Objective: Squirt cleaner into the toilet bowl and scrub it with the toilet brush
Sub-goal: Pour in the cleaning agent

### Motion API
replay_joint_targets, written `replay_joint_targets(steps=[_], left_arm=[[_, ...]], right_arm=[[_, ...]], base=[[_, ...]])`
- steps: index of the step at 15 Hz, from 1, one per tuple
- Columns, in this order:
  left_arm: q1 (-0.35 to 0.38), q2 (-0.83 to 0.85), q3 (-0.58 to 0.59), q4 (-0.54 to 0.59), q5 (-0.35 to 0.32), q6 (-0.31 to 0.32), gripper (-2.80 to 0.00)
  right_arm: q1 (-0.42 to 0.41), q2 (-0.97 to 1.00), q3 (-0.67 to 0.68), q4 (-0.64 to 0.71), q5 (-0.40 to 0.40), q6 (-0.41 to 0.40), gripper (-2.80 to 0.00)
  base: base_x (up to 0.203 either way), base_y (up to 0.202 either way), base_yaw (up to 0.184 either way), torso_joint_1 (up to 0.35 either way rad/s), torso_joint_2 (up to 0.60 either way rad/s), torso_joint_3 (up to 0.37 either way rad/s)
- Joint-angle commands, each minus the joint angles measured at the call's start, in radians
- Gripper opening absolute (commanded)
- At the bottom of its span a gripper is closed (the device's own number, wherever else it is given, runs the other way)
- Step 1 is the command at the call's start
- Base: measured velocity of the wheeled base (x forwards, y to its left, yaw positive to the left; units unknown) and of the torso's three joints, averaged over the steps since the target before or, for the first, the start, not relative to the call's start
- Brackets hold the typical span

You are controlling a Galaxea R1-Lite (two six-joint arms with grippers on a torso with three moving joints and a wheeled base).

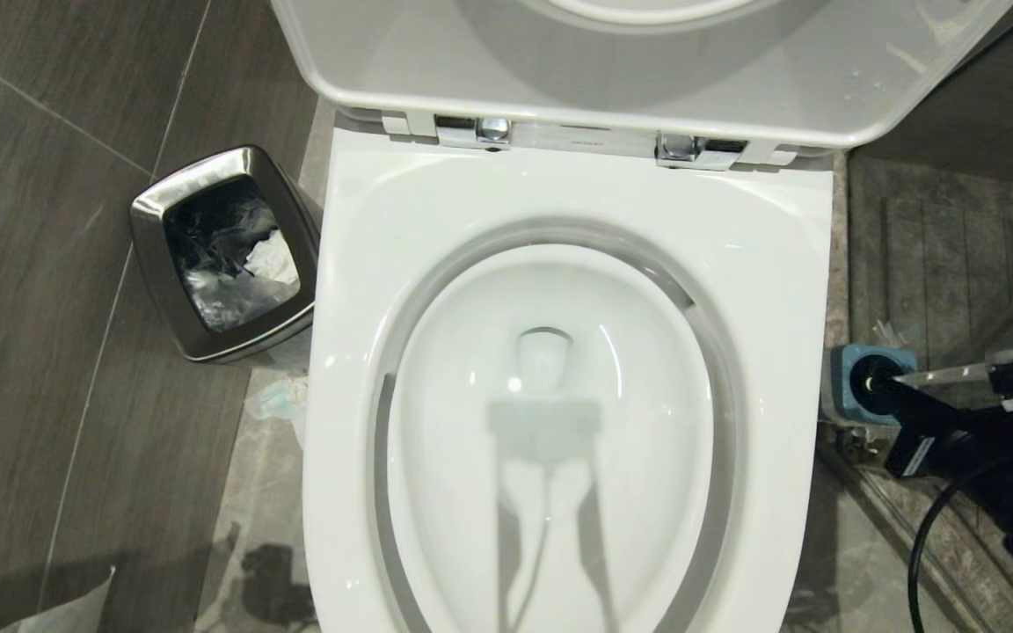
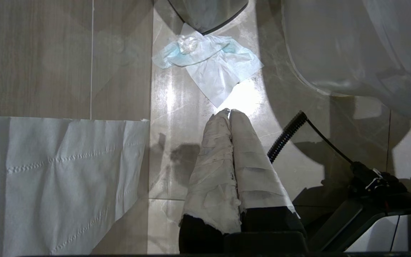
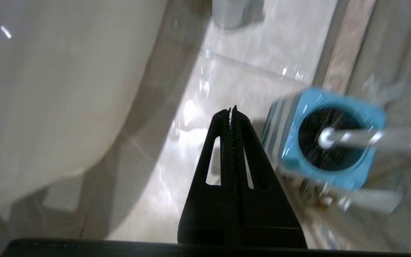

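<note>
Right gripper (image 3: 232,109), jaws closed and empty, hangs just beside the holder (image 3: 328,139) at the bowl's (image 1: 577,220) right. Brush (image 3: 328,138) stands inside, handle rising toward the camera. Left gripper (image 2: 229,112), closed, is farther away.

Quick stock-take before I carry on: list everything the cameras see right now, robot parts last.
toilet bowl: one, white, centre, seat and lid raised.
toilet brush: one, pale handle, black head, standing in its holder.
brush holder: one, blue, on the floor right of the bowl.
waste bin: one, steel, left of the bowl, dark liner and white rubbish inside.
crumpled wipe: one, white and pale blue, on the floor by the bin.
paper sheet: one, white, hanging by the wall, left.
floor: grey tiles.
left gripper: jaws shut, wrapped in pale tape, low over the floor.
right gripper: black, jaws shut, empty, beside the holder.
</note>
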Motion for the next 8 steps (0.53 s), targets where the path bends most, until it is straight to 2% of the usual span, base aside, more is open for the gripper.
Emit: replay_joint_targets(steps=[1, 3, 5, 8], left_arm=[[0.000, 0.002, 0.002, 0.000, 0.000, 0.000, -2.80], [0.000, 0.000, 0.002, 0.000, 0.000, 0.000, -2.80], [0.000, 0.002, 0.002, 0.000, 0.000, 0.000, -2.80], [0.000, 0.002, 0.001, 0.000, 0.000, 0.000, -2.80]], right_arm=[[0.000, 0.047, 0.021, -0.012, 0.001, 0.002, -2.80], [-0.016, 0.064, 0.041, -0.020, 0.003, 0.035, -2.80], [-0.033, 0.059, 0.042, -0.017, 0.009, 0.110, -2.80], [-0.041, 0.056, 0.028, -0.021, 0.001, 0.121, -2.80]], base=[[0.000, 0.000, 0.000, 0.000, 0.00, 0.000], [0.000, 0.000, 0.000, 0.000, 0.00, 0.000], [0.000, 0.000, 0.000, 0.000, 0.00, 0.000], [0.000, 0.000, 0.000, 0.000, 0.00, 0.000]])
